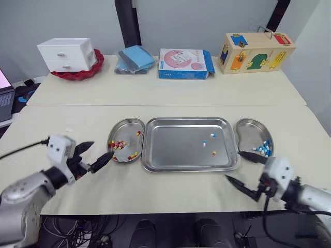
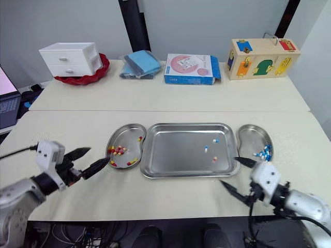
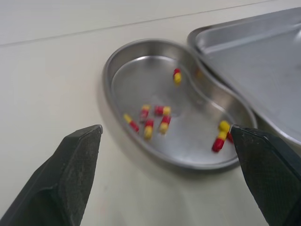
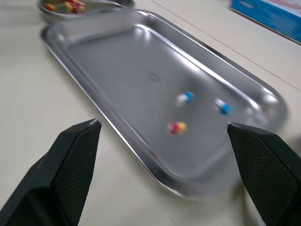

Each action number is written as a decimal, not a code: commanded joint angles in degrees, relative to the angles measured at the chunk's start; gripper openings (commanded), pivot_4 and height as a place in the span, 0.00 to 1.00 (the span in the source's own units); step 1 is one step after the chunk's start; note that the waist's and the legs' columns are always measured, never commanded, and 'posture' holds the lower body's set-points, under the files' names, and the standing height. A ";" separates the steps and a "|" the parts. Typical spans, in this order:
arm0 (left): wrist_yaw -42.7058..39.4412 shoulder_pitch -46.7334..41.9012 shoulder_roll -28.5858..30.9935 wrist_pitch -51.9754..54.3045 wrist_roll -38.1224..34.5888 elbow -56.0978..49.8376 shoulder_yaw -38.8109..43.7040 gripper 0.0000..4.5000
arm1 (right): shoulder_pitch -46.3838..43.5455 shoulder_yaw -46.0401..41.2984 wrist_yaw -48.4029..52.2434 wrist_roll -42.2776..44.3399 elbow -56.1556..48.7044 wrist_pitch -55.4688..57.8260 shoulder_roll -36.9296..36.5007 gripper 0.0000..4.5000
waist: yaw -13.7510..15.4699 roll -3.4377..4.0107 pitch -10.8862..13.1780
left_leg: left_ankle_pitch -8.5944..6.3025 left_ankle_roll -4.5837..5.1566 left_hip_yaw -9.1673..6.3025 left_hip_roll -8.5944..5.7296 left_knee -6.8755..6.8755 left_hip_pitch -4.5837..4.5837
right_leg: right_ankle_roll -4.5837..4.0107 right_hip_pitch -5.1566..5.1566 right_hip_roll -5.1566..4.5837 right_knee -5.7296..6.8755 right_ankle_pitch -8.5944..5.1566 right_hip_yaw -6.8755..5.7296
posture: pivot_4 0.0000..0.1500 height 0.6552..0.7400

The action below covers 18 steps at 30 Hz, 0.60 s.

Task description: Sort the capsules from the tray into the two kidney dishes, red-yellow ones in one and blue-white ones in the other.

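Note:
A steel tray (image 1: 176, 147) lies at the table's middle, holding two blue-white capsules (image 1: 212, 135) and one red-yellow capsule (image 1: 213, 153). Against its left side sits a kidney dish (image 1: 124, 127) with several red-yellow capsules (image 1: 119, 145). The kidney dish (image 1: 250, 132) on its right holds several blue-white capsules (image 1: 265, 148). My left gripper (image 1: 103, 148) hovers open just left of the left dish, nothing between its fingers; its wrist view looks onto that dish (image 3: 110, 70). My right gripper (image 1: 232, 165) is open and empty off the tray's front right corner, facing the tray (image 4: 122, 70).
Along the far table stand a white drawer box (image 1: 67, 53) in a red bowl (image 1: 77, 73), blue cloths (image 1: 134, 58), a blue-pink box (image 1: 185, 63) and a wooden toy box (image 1: 256, 51). A laptop (image 1: 5, 95) shows at the left edge. Bare tabletop lies in front of the tray.

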 commanded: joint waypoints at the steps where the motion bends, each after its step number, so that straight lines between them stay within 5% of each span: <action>1: 1.77 4.37 -2.01 -3.39 -0.86 -1.14 4.84 1.00 | 3.41 -8.32 3.12 2.67 3.82 -1.25 -0.96 1.00 | 0.01 -0.06 -0.04 | 0.00 0.00 0.00 0.00 0.00 0.01 | 0.00 0.01 0.00 0.00 0.00 0.00 | 1.00 0.62; 11: 1.54 15.36 -6.63 -12.98 0.37 1.41 4.54 1.00 | 5.22 -13.11 7.87 0.14 20.26 -7.72 -1.99 1.00 | -0.09 -0.20 -0.14 | 0.00 0.00 0.10 0.00 -0.01 0.19 | -0.06 0.14 0.00 -0.10 -0.05 0.12 | 1.00 0.62; 18: -6.92 15.58 -1.74 -16.18 -0.44 -2.07 -1.89 1.00 | 5.42 -13.18 8.16 -0.99 21.44 -9.29 -1.62 1.00 | 0.02 -0.18 -0.16 | -0.01 0.00 0.13 -0.01 -0.02 0.19 | -0.05 0.15 0.00 -0.12 -0.05 0.12 | 1.00 0.62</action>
